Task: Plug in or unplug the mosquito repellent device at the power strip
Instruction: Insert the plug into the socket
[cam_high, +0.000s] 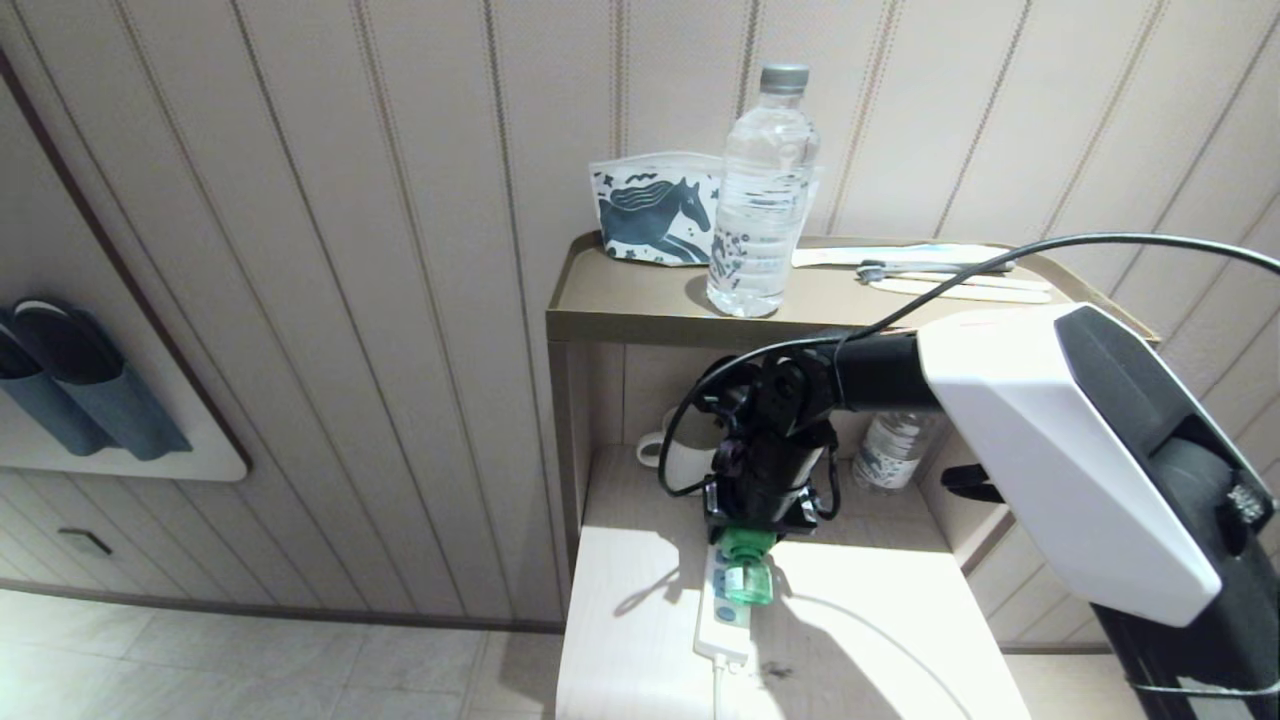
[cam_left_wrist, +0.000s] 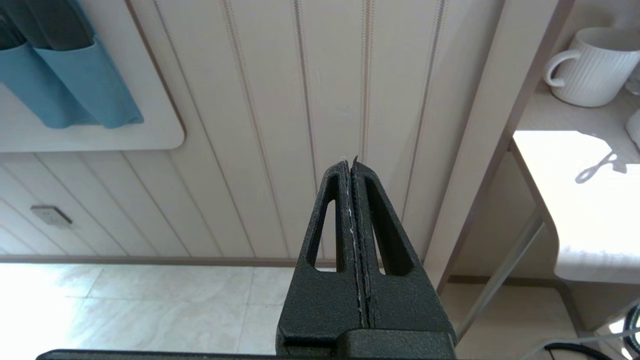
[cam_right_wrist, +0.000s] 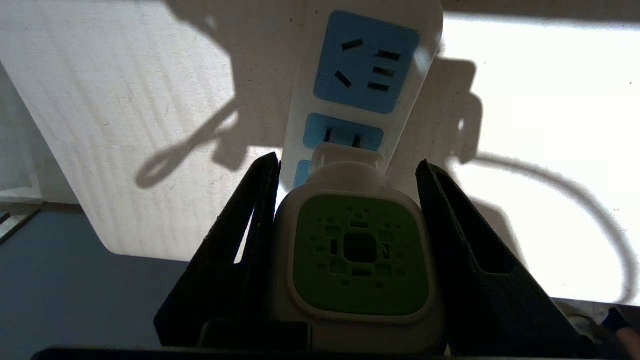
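Gripped across its white sides by the right gripper's (cam_right_wrist: 345, 240) fingers (cam_right_wrist: 470, 250), the mosquito repellent device (cam_right_wrist: 360, 255) is held just above the power strip (cam_right_wrist: 367, 60) on the table (cam_high: 880, 620), squarely for pressing; the parked left gripper's (cam_left_wrist: 351, 172) fingers are pressed together.

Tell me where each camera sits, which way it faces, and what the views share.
Head view: high, looking down at the shelf unit; right arm shows.
Left wrist view: behind the shut left end effector, facing wall and floor.
Right wrist view: behind the right end effector, flanking the mosquito repellent device at the power strip.
Shared: device, strip; the mug.
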